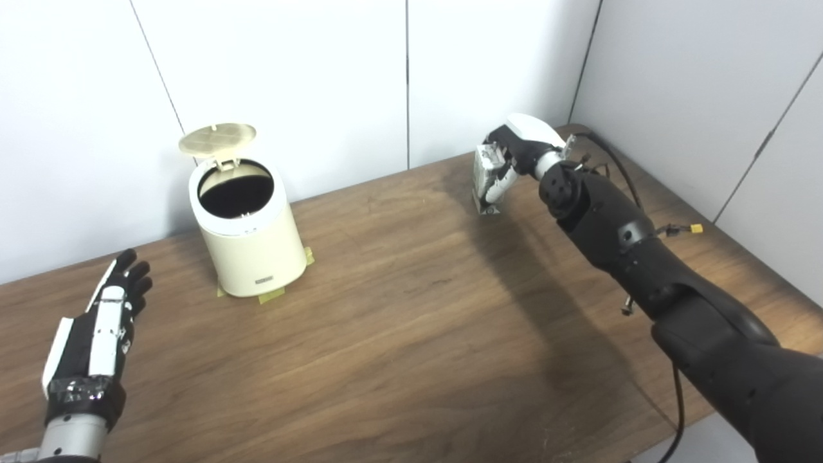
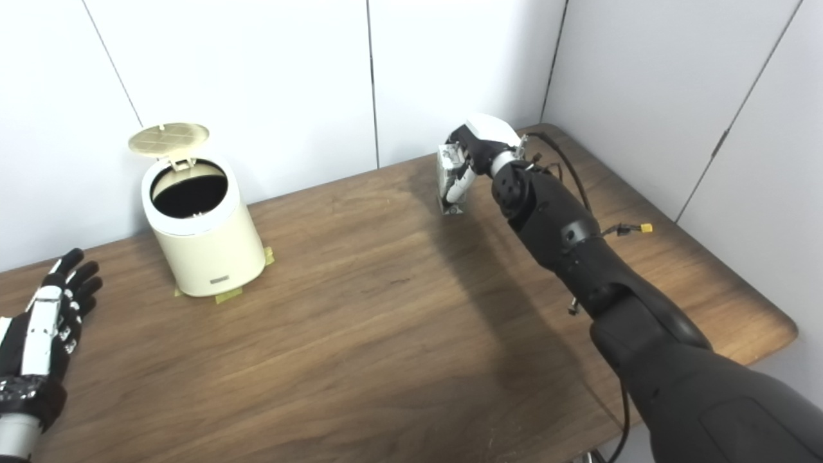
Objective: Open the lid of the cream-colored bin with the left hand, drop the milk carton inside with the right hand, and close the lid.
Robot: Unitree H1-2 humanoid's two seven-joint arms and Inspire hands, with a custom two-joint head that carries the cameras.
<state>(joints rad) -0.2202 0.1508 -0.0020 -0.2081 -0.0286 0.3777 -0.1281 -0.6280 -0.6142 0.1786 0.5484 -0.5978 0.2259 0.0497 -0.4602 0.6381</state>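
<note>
The cream-colored bin [image 1: 247, 238] stands upright at the back left of the table. Its round lid [image 1: 217, 139] is swung up behind a dark open mouth. My left hand [image 1: 106, 321] is held up and open at the front left, well apart from the bin. At the far right, my right hand [image 1: 511, 157] is wrapped around the small milk carton [image 1: 483, 177]. The carton's lower corner is at or just above the tabletop; I cannot tell whether it touches.
The wooden table [image 1: 398, 308] ends at a rounded right edge [image 2: 781, 334]. White wall panels close in behind and to the right. Yellow tape tabs [image 1: 271, 295] mark the bin's base. Loose cables [image 1: 617, 167] hang along my right forearm.
</note>
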